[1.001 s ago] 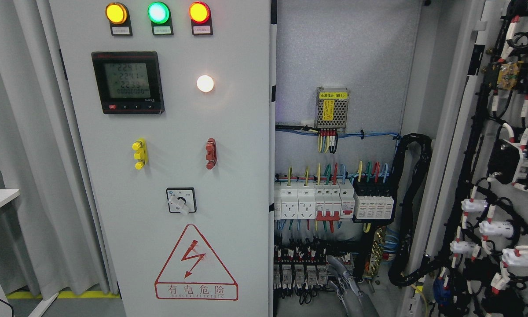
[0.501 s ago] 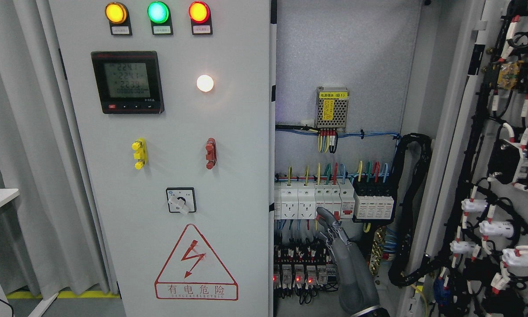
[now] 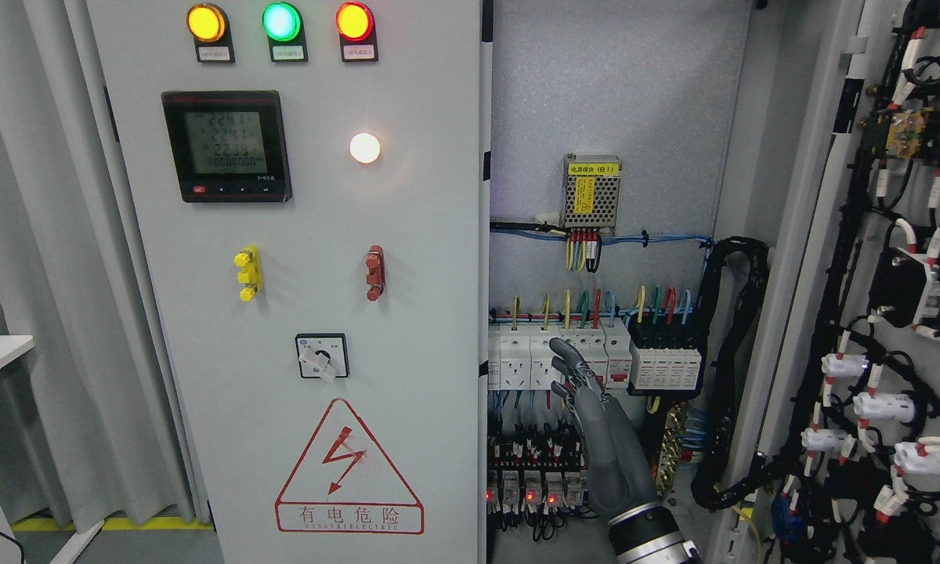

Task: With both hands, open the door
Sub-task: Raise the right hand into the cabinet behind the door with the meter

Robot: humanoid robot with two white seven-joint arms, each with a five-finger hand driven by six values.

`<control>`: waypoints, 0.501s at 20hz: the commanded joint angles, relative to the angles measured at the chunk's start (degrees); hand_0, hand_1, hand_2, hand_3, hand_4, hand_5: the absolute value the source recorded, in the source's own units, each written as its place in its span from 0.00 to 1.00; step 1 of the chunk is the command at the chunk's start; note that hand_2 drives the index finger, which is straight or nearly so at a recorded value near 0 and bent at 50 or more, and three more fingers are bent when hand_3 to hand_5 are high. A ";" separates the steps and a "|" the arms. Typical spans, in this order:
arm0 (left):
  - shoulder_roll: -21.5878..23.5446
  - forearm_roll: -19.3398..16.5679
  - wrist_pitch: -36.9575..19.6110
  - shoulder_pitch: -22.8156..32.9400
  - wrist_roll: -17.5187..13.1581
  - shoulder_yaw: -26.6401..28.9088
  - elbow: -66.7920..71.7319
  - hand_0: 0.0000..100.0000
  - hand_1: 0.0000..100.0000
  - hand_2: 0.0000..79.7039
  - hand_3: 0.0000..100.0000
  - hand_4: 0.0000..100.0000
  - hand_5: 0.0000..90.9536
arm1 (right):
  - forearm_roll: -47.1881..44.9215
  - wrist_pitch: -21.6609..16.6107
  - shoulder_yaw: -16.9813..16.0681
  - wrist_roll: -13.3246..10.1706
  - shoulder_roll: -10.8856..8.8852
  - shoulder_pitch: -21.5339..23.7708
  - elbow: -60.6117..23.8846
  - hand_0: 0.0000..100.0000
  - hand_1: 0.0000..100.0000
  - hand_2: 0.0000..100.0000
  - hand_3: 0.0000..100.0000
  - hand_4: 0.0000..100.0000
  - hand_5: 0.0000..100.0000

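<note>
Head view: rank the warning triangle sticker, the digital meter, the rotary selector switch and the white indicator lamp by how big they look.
1. Warning triangle sticker
2. Digital meter
3. Rotary selector switch
4. White indicator lamp
All sit on the same door face, so nearness hardly skews this.

door (image 3: 298,235) pale grey | lamps (image 3: 281,22) amber, green, red | warning triangle (image 3: 349,467) red | hand (image 3: 595,423) dark grey

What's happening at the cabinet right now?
The right hand is reaching up into the open right half of the cabinet, fingers extended in front of the row of white breakers, holding nothing. The right door already stands swung open, wiring exposed. The left door looks closed. The left hand is out of view.
</note>
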 commanded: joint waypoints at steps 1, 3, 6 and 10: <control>-0.04 -0.52 -0.06 1.35 0.00 -0.36 -0.68 0.30 0.00 0.04 0.03 0.04 0.00 | -4.55 0.40 2.15 0.57 0.23 -3.04 5.52 0.22 0.00 0.00 0.00 0.00 0.00; -0.04 -2.53 -0.06 1.35 0.00 -0.27 -0.76 0.30 0.00 0.03 0.03 0.04 0.00 | -4.73 0.49 3.30 2.05 0.23 -4.44 6.30 0.22 0.00 0.00 0.00 0.00 0.00; -0.04 -4.39 -0.06 1.35 -0.09 -0.09 -0.68 0.30 0.00 0.03 0.03 0.04 0.00 | -5.17 0.49 3.39 3.56 0.23 -7.61 8.67 0.22 0.00 0.00 0.00 0.00 0.00; -0.04 -4.39 0.12 1.35 0.00 -0.01 -0.68 0.30 0.00 0.03 0.03 0.04 0.00 | -5.43 0.14 3.04 3.74 0.23 -9.72 10.79 0.22 0.00 0.00 0.00 0.00 0.00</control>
